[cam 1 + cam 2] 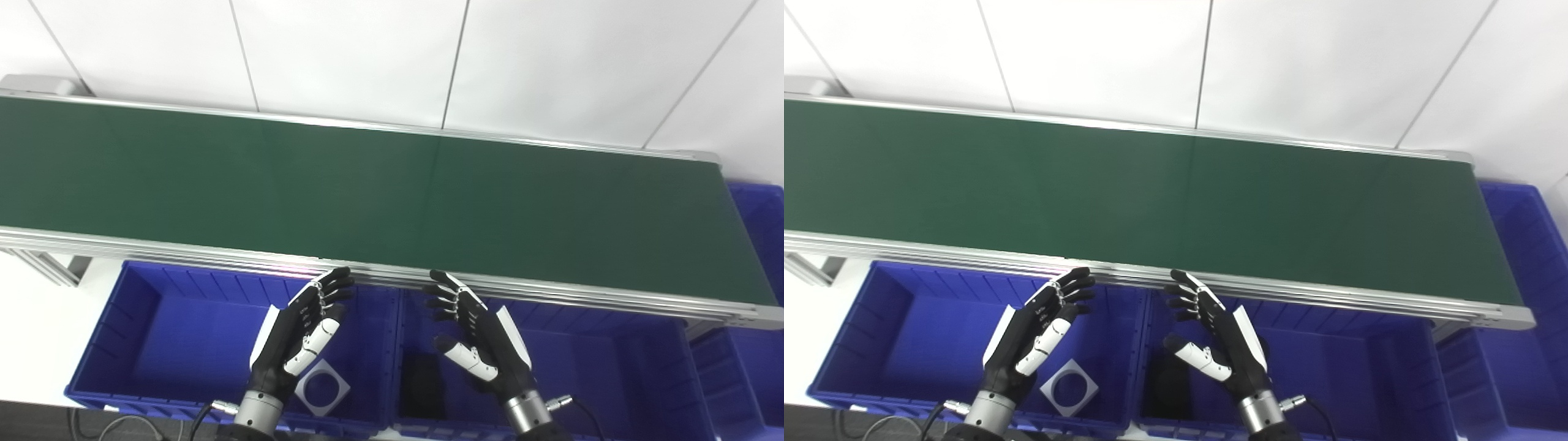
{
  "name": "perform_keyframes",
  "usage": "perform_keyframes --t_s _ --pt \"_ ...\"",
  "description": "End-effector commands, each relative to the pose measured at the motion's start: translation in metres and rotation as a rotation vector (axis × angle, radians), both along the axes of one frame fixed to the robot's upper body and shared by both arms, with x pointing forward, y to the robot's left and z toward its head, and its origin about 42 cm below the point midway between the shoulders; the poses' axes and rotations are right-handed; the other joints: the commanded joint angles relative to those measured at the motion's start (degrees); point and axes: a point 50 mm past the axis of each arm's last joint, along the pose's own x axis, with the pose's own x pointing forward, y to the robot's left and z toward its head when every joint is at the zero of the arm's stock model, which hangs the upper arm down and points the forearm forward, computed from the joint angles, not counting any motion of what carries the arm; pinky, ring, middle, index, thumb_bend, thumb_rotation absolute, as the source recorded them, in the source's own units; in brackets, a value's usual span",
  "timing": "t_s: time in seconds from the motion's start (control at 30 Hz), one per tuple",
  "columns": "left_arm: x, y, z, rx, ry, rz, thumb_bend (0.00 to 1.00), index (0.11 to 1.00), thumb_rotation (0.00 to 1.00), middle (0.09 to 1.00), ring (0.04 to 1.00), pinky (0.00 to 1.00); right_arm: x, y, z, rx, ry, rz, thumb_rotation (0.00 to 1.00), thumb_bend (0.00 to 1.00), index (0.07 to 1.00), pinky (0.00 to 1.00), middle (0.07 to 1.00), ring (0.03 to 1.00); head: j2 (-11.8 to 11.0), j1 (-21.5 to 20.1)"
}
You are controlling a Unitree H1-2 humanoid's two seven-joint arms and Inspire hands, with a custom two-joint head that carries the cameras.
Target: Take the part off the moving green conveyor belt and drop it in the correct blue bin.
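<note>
The green conveyor belt (380, 190) runs across the view with no part on it. My left hand (303, 334) is open and empty, held above the left blue bin (141, 324), its fingertips near the belt's front rail. My right hand (478, 334) is open and empty above the middle blue bin (600, 361). A grey square part with a round hole (323, 388) lies in the left bin beside my left wrist. A black flat part (422, 383) lies in the middle bin.
A third blue bin (759, 220) stands at the belt's right end, and it runs on to the lower right. The belt's aluminium rail (184, 251) overhangs the bins. A white wall stands behind. Cables (122, 425) lie at the bottom left.
</note>
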Motion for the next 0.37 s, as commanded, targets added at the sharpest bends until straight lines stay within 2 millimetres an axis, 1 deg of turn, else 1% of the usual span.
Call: perform_keyframes --t_s 0.0,0.13,0.3,0.33 --pt "0.0050 -0.0012 0.0082 -0.001 -0.066 0.002 0.59 0.833 0.70 0.819 0.783 0.73 0.0032 0.0020 0.0098 0.044 -0.081 0.001 0.73 0.76 0.880 0.69 0.806 0.756 -0.2 0.0" --pt "0.0047 -0.0014 0.0075 -0.002 -0.069 0.001 0.57 0.830 0.69 0.810 0.771 0.72 0.0013 0.0018 0.0100 0.048 -0.087 -0.003 0.71 0.75 0.877 0.68 0.807 0.755 -0.3 -0.4" --pt "0.0047 -0.0016 0.0067 -0.003 -0.067 -0.002 0.59 0.828 0.70 0.808 0.770 0.72 0.0002 0.0024 0.0098 0.050 -0.089 -0.006 0.71 0.75 0.878 0.69 0.806 0.754 -0.5 -0.6" --pt "0.0047 -0.0018 0.0067 -0.004 -0.066 -0.001 0.59 0.825 0.70 0.805 0.767 0.71 0.0002 0.0025 0.0099 0.051 -0.089 -0.007 0.70 0.75 0.877 0.69 0.807 0.755 -0.5 -0.6"
